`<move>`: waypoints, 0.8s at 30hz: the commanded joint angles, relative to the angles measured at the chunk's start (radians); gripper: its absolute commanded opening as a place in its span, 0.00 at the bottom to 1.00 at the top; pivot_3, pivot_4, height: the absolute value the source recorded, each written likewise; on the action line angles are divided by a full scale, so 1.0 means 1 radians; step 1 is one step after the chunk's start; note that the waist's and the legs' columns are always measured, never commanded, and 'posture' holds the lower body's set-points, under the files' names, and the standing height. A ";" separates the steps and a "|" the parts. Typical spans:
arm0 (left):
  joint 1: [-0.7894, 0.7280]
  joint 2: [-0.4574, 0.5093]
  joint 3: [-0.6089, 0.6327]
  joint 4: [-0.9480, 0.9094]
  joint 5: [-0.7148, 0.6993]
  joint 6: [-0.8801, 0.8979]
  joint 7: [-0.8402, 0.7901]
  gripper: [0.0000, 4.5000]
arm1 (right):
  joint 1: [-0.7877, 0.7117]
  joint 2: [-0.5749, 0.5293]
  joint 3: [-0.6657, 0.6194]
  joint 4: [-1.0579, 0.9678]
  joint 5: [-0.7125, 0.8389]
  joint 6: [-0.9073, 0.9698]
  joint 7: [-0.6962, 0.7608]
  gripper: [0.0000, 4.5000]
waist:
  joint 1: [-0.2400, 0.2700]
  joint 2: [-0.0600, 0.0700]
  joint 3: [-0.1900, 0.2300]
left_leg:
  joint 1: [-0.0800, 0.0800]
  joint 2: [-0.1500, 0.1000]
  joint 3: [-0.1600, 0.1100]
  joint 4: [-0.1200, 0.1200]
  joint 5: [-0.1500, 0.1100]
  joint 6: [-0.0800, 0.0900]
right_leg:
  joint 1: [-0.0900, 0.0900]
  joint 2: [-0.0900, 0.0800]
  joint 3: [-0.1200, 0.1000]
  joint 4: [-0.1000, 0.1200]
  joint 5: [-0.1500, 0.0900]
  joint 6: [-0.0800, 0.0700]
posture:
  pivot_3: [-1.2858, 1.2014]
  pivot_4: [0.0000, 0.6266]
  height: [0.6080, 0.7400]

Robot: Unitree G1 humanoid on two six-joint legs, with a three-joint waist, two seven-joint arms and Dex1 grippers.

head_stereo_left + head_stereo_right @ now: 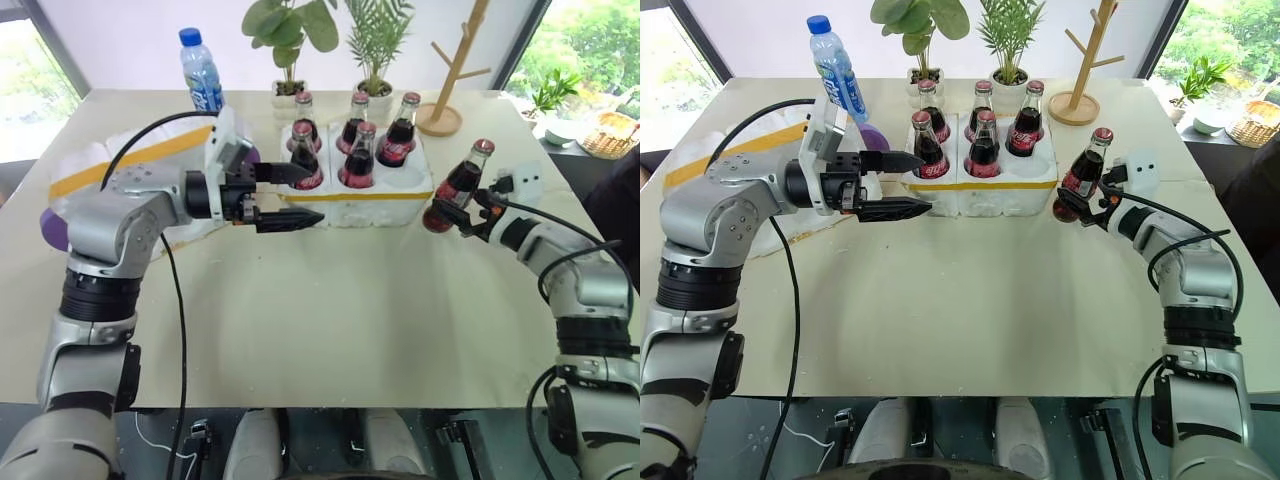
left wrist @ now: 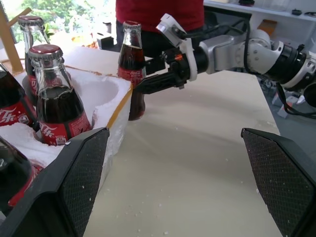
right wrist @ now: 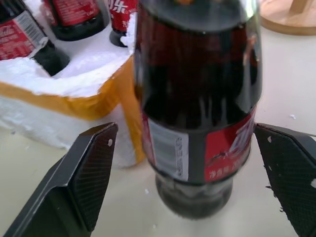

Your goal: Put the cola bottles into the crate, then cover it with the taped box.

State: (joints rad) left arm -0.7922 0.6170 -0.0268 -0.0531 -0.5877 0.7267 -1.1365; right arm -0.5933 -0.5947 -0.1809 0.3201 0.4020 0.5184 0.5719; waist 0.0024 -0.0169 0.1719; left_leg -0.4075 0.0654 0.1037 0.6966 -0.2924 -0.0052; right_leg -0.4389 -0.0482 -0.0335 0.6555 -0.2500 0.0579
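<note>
Last cola bottle point(image 1: 458, 186) stands on table point(image 1: 330, 300) just beside crate point(image 1: 400, 205), straddled by right gripper point(image 1: 462, 212), fingers spread, ungrasped; left gripper point(image 1: 295, 196) released. Off-centre closure could tip it.

The crate point(image 1: 355, 205) sits on the surface point(image 1: 330, 320), with five cola bottles point(image 1: 356, 158) upright in its wells. Just beside its right end a sixth cola bottle point(image 1: 458, 186) stands upright, between the spread fingers of the right claw point(image 1: 462, 212). The left claw point(image 1: 292, 197) hovers gaping at the crate's left end, empty. Further left lies the taped box point(image 1: 120, 180).
</note>
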 commanded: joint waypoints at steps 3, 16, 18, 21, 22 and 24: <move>-0.008 0.011 0.010 -0.033 0.005 -0.020 0.014 1.00 | -0.079 0.029 -0.018 0.107 -0.036 -0.092 0.000 0.71 | -0.003 0.000 0.000 | 0.000 0.000 0.000 0.000 0.000 0.000 | 0.000 0.000 0.000 0.000 0.000 0.000 | 0.52 0.24 1.00; 0.000 0.032 0.037 -0.034 -0.001 -0.014 0.052 1.00 | -0.262 -0.084 -0.106 -0.107 0.105 0.005 0.097 0.62 | -0.020 0.009 0.005 | -0.001 0.000 0.001 -0.001 0.002 -0.003 | -0.004 0.000 0.003 0.001 0.000 0.000 | 0.52 0.24 1.00; -0.009 0.027 0.032 -0.020 0.005 -0.022 0.054 1.00 | -0.324 -0.037 -0.073 -0.124 0.119 0.026 0.095 0.62 | -0.026 0.009 0.005 | 0.000 0.001 0.001 -0.003 0.002 -0.003 | -0.004 0.002 0.004 0.002 0.000 0.000 | 0.52 0.24 1.00; -0.020 0.018 0.025 -0.008 0.012 -0.028 0.059 1.00 | -0.381 0.015 -0.032 -0.108 0.105 0.029 0.096 0.62 | -0.027 0.009 0.005 | 0.001 0.001 0.001 -0.004 0.002 -0.003 | -0.005 0.002 0.004 0.003 0.000 0.000 | 0.52 0.24 1.00; -0.023 0.015 0.023 -0.005 0.015 -0.032 0.060 1.00 | -0.392 0.029 -0.014 -0.088 0.085 0.021 0.094 0.62 | -0.024 0.009 0.005 | 0.000 0.001 0.001 -0.004 0.001 -0.003 | -0.005 0.002 0.004 0.003 0.000 0.000 | 0.52 0.24 1.00; -0.028 0.012 0.022 0.001 0.020 -0.040 0.062 1.00 | -0.405 0.050 0.019 -0.050 0.051 0.011 0.084 0.62 | -0.016 0.009 0.005 | 0.000 0.000 0.001 -0.003 0.001 -0.002 | -0.005 0.001 0.004 0.003 0.000 0.000 | 0.52 0.24 1.00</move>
State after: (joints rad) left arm -0.7943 0.6241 -0.0177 -0.0457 -0.5757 0.7092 -1.0774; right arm -0.9535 -0.5415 -0.1525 0.2657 0.4732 0.5579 0.6657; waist -0.0138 -0.0082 0.1770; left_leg -0.4079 0.0652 0.1049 0.6932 -0.2911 -0.0075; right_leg -0.4436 -0.0476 -0.0296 0.6580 -0.2501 0.0576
